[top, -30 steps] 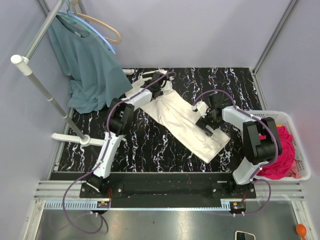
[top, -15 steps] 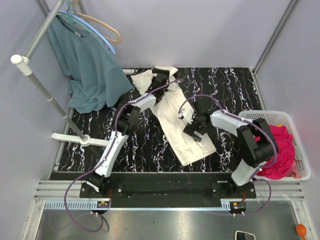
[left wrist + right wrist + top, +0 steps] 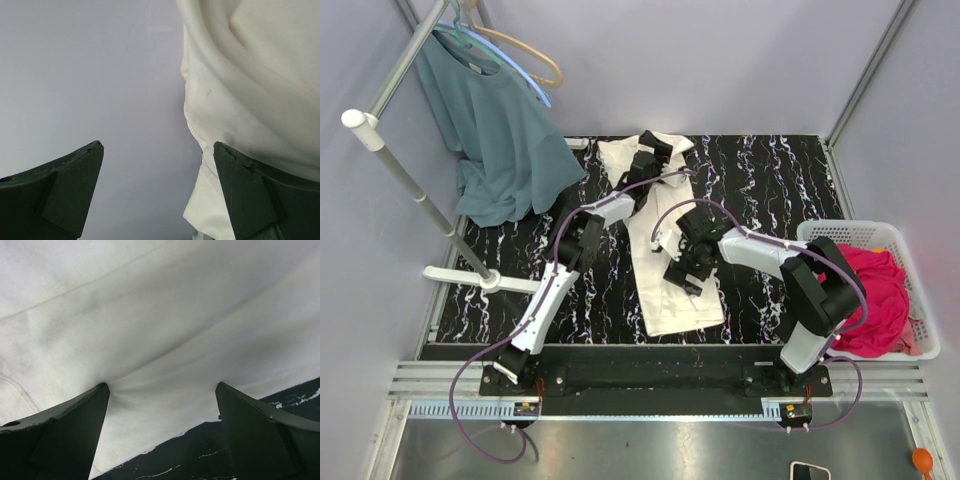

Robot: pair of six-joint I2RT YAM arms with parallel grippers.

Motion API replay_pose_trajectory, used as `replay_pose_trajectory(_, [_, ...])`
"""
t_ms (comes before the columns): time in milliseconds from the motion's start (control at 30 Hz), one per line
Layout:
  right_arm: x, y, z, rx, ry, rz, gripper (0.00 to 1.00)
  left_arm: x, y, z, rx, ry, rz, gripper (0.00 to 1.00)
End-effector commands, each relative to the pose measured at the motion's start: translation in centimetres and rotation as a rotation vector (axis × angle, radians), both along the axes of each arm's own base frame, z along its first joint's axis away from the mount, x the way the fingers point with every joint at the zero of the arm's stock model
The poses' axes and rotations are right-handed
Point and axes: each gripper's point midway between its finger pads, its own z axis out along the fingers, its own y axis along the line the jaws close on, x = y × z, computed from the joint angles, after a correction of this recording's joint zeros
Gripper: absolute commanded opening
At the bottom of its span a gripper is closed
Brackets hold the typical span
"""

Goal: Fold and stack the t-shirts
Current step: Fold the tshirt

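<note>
The right gripper [image 3: 160, 387] is seen spread wide, its tips pressed onto the cream t-shirt [image 3: 680, 305], which is laid as a long strip on the black marbled table [image 3: 760, 180]. The left gripper [image 3: 645, 163], likewise spread, is placed at the shirt's far end. The magenta t-shirt [image 3: 885, 290] is heaped in the white basket [image 3: 850, 227].

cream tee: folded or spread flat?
Partly folded, it seems: the cream tee lies as a long narrow strip on the table, not a compact rectangle.
</note>
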Motion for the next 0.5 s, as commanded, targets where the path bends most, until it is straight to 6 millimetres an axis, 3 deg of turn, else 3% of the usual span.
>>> replay_pose_trajectory(0, [-5.1, 1.8, -2.1, -0.036, 0.178, 0.075, 1.0, -0.4, -2.1, -3.4, 0.063, 0.004, -0.121, 0.99])
replay_pose_trajectory(267, [-5.9, 6.5, -1.6, -0.014, 0.163, 0.171, 1.0, 0.0, -4.9, -3.1, 0.061, -0.065, -0.214, 0.99])
replay_pose_trajectory(467, [-5.6, 7.3, -0.5, -0.025, 0.109, 0.193, 1.0, -0.1, -4.7, 0.5, -0.035, -0.144, -0.189, 0.99])
